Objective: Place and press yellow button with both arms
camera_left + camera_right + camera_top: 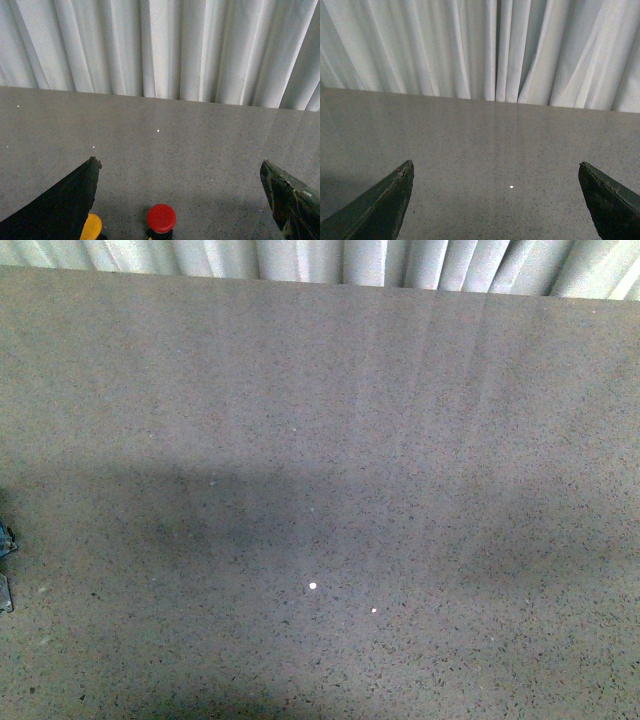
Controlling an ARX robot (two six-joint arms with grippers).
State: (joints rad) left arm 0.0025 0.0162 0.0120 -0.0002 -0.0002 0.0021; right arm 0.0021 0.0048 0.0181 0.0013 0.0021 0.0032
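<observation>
In the left wrist view the yellow button [92, 226] shows only as a piece of its domed cap on the grey table, half hidden behind one finger [60, 205] of my left gripper [178, 162]. That gripper is open, its jaws spread wide above the table with nothing held. My right gripper [495, 164] is open too, over bare speckled table [485, 150]. The front view shows neither the button nor the arms.
A red button [161, 218] stands close beside the yellow one, between the left jaws. White pleated curtains [160, 45] hang behind the table's far edge. Small dark objects [5, 540] poke in at the front view's left edge.
</observation>
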